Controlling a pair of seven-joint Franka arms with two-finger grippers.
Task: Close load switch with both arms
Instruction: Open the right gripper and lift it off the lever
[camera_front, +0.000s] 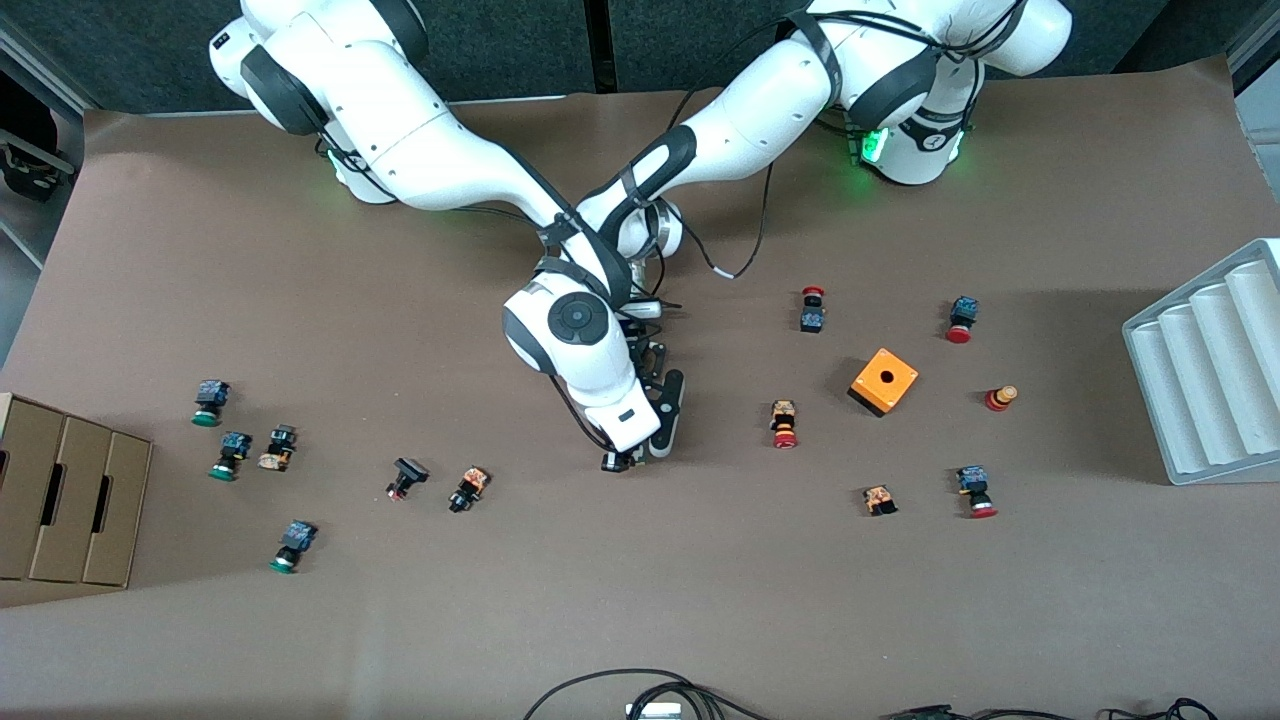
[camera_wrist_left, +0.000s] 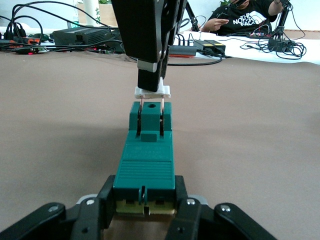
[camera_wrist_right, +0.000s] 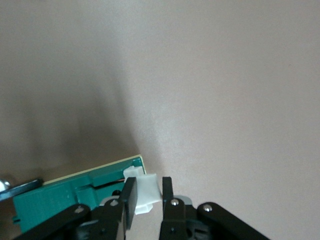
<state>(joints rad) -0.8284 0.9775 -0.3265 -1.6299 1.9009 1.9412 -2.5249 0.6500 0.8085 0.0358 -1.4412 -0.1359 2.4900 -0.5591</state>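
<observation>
Green load switch (camera_wrist_left: 145, 165) lies well apart from the orange cube (camera_front: 884, 381); left gripper (camera_wrist_left: 145, 207) clamps its body, right gripper (camera_wrist_right: 148, 196) pinches its white piece (camera_wrist_right: 145, 192).

Both arms reach from the top edge of the front view and cross at frame centre. The left gripper (camera_wrist_left: 145, 212) is low at centre, its fingers clamped on the load switch (camera_wrist_left: 146, 162). The right gripper (camera_wrist_right: 148, 197) pinches that switch's white end piece.

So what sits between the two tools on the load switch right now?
Only the load switch itself: the left tool is shut on its green body, the right tool on its white piece. The left wrist view shows it.
</observation>
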